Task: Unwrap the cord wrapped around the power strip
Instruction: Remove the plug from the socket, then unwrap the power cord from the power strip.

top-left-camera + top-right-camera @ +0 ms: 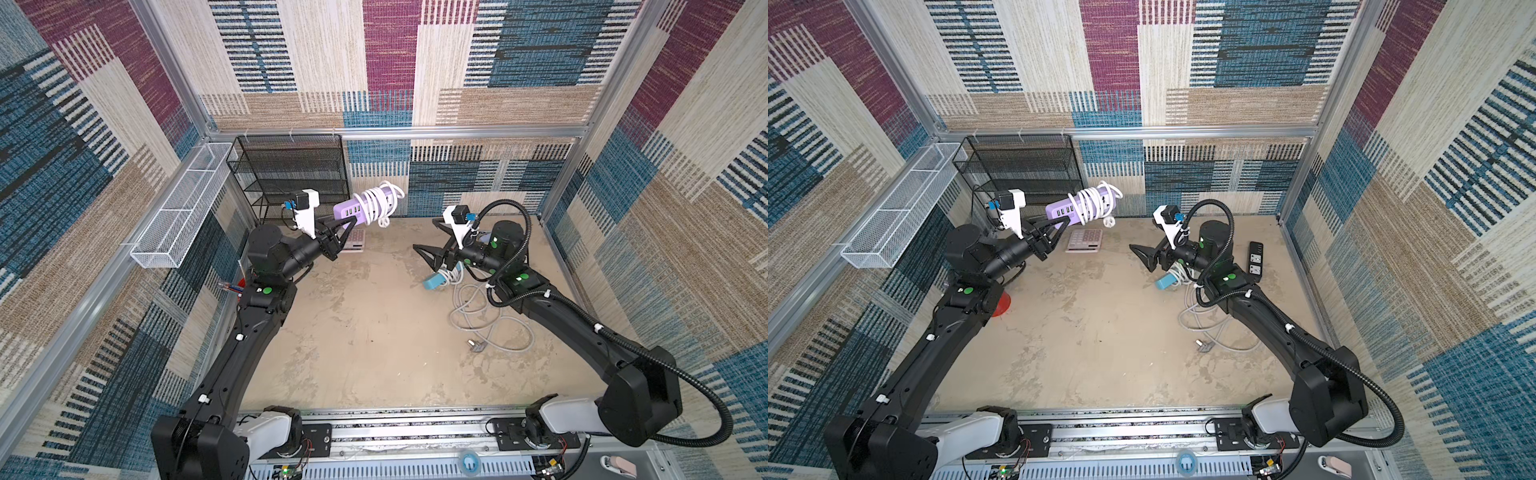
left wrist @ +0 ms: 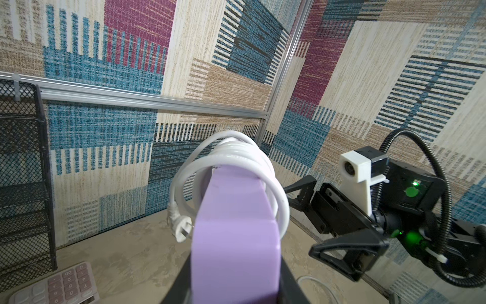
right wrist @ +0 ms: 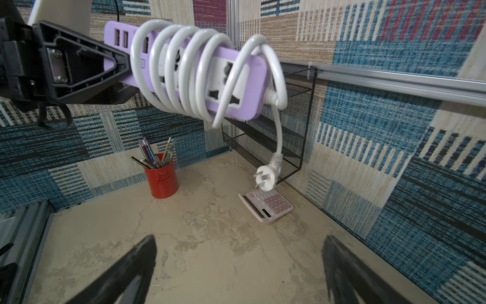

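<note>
Nearest the lens runs the aluminium rail [image 1: 395, 432] carrying both arm bases. Reading left to right, a red pen cup [image 3: 161, 179] stands by the left wall. The left gripper [image 1: 352, 223] is clamped on one end of the purple power strip [image 1: 345, 208], which it holds in the air above the table [image 1: 374, 332]. White cord [image 1: 376, 199] is wound around the strip in several coils, and its plug [image 3: 265, 179] dangles free over a pink calculator [image 1: 1084, 241]. The right gripper [image 1: 424, 234] is well apart from the strip, jaws spread wide and holding nothing. Beneath that arm lies what seems to be a blue strip [image 1: 434, 282], partly hidden.
</note>
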Available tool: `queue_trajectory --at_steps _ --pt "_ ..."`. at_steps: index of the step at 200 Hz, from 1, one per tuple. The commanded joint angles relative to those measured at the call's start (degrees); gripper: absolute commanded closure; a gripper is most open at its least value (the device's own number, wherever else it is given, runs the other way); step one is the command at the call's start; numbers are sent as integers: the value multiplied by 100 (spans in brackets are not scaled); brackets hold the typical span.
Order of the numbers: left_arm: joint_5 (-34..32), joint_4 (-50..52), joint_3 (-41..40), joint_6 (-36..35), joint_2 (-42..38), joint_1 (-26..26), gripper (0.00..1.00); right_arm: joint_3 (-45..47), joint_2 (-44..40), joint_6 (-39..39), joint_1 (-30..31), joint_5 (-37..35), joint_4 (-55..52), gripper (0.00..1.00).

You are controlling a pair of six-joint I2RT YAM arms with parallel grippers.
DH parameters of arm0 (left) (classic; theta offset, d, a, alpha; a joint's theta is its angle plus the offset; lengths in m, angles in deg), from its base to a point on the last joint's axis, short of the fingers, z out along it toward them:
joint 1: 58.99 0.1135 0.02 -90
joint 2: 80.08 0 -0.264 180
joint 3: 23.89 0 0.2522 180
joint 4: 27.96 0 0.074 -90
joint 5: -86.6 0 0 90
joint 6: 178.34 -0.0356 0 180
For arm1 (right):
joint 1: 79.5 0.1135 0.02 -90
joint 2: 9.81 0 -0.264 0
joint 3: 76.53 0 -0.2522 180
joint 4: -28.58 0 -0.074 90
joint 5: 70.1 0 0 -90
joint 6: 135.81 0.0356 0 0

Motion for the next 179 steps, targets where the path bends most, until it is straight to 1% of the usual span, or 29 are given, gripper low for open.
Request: queue_trajectory --at_steps 1,31,51,75,92,137,155,179 --pt "382 -788 125 292 46 18 100 91 -39 257 -272 442 392 2" --pt "762 -1038 222 580 124 18 100 216 100 807 -744 1334 1095 2" --pt "1034 -1273 274 818 187 22 100 150 310 1113 -821 1794 1566 2" --pt "1364 -1531 341 1063 289 27 100 -155 761 1493 -818 2218 2042 2" --pt "1556 -1677 389 1221 357 27 100 -356 1042 1704 -817 2356 2367 2" --pt "1882 -2153 439 1547 480 18 100 -1041 1743 2048 -818 2569 2789 1" --pt "2020 -2326 464 1700 545 18 100 -1228 2029 2387 -819 2707 3130 2" --pt "2095 -2340 478 1691 566 9 100 -1469 2326 2745 -790 2822 3505 1"
